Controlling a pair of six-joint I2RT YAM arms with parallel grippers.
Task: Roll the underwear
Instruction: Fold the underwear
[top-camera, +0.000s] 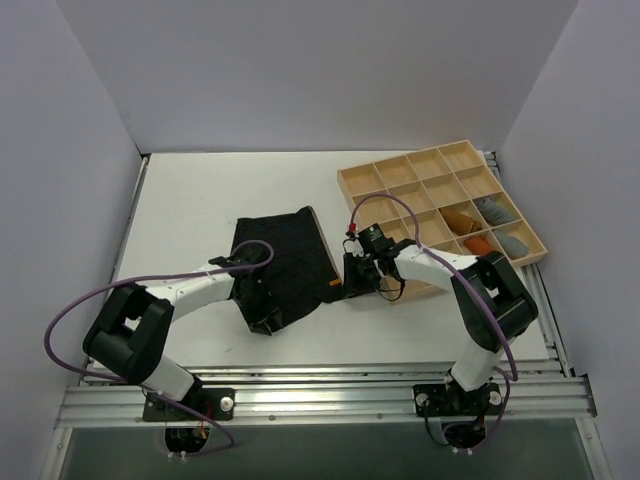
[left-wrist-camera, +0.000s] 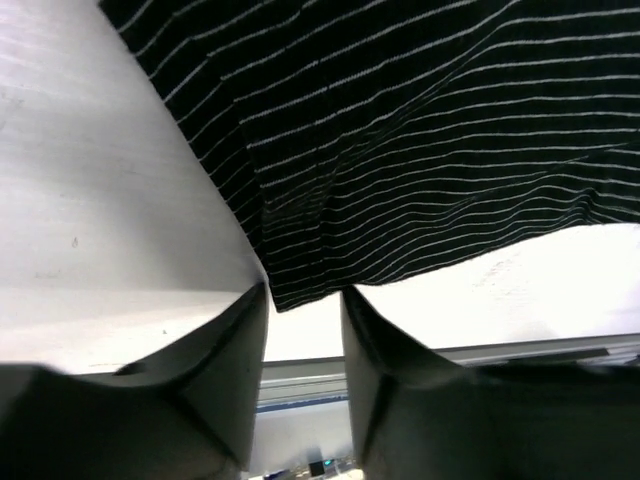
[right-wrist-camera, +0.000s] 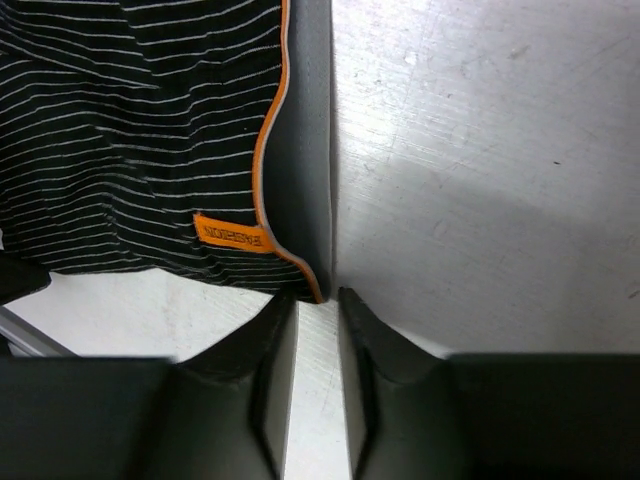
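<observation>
**Both tools on the underwear's edges**

The underwear, a soft black knit with thin pale stripes, is spread on the bench just left of the wooden tray. On the tray side, the right tool has its fingers nearly together, closing on the orange-piped edge. Farther from the tray, the left tool shows a narrow gap with the hem corner between its tips; can't call the grip. From above it hides that corner.

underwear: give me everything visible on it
The underwear is soft black knit with thin white stripes, an orange-piped waistband and a small orange label. It lies flat and unrolled on the white table, left of the wooden tray. The left gripper sits at its near corner, the right gripper at its waistband corner.
</observation>
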